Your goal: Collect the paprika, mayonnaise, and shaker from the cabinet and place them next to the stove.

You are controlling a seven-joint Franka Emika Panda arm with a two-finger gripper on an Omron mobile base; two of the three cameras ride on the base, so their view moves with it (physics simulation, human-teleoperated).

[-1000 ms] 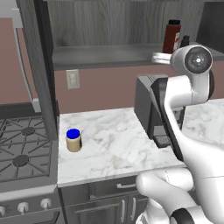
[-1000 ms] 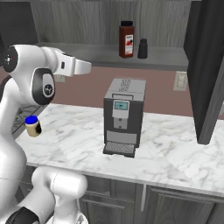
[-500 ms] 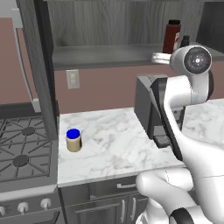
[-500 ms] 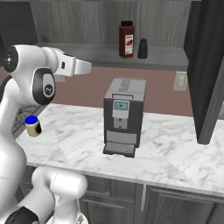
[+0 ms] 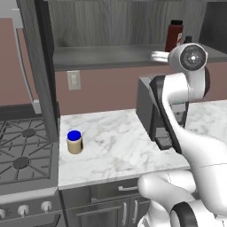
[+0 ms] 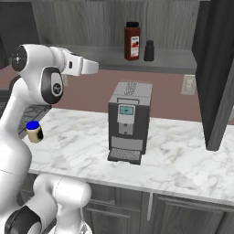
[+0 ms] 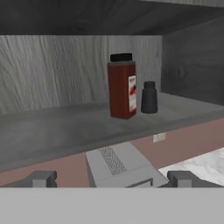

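The paprika (image 7: 122,85), a tall red-brown bottle with a black cap, stands upright on the cabinet shelf (image 7: 52,127). The small black shaker (image 7: 149,97) stands close on its right, apart from it. Both also show on the shelf in the right base view, paprika (image 6: 132,41) and shaker (image 6: 149,50). My gripper (image 7: 112,178) is open and empty, held in front of the shelf and well short of the bottles. The mayonnaise (image 5: 74,142), a cream jar with a blue lid, stands on the marble counter beside the stove (image 5: 22,153).
A grey coffee machine (image 6: 129,121) stands on the counter below the shelf, under my hand (image 6: 84,66). A dark cabinet side panel (image 6: 219,77) hangs at the right. A wall outlet (image 5: 73,80) sits left of the machine.
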